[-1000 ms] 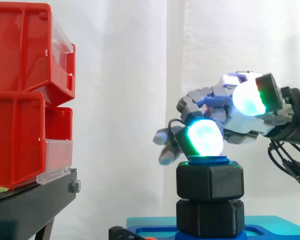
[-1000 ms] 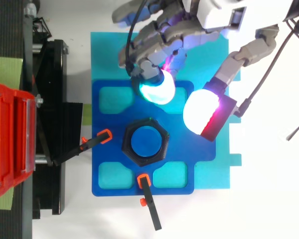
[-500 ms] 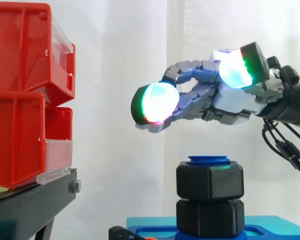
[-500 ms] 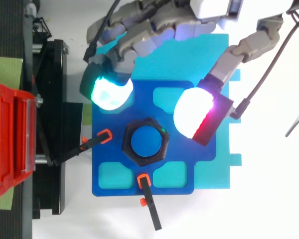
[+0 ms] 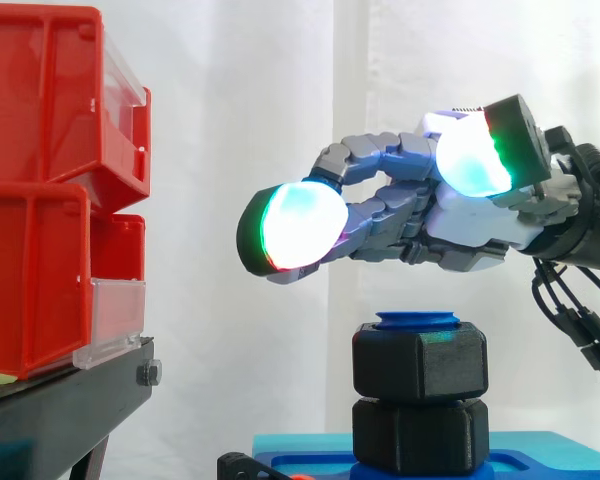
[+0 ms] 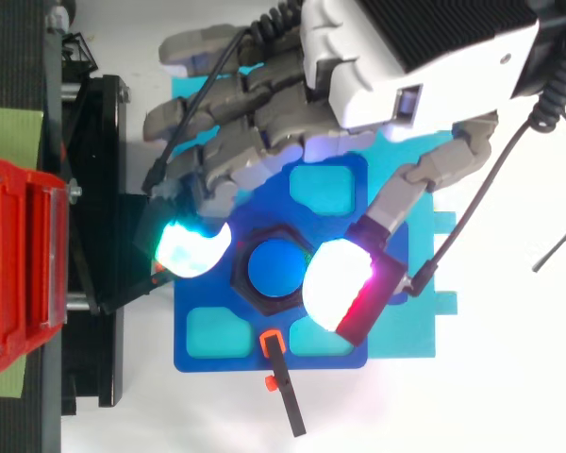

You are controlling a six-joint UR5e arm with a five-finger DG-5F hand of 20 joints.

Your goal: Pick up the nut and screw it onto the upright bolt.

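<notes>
Hovering hand (image 5: pixel 462 226) above nut (image 5: pixel 420 362), fingers (image 5: pixel 380 215) spread

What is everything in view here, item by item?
nut: one, black, hexagonal, on the bolt near its top
bolt: one, blue, upright, top showing above the nut
lower hex block: one, black, under the nut
fixture plate: one, dark blue, under the bolt
base sheet: one, cyan, beneath the plate
clamps: two, black with orange tips, at the plate's edges
bins: at least two, red, stacked at the left
stand: one, black, under the bins
curtain: white, behind
robot hand: one, grey with glowing pads, open, above the nut without touching it
</notes>
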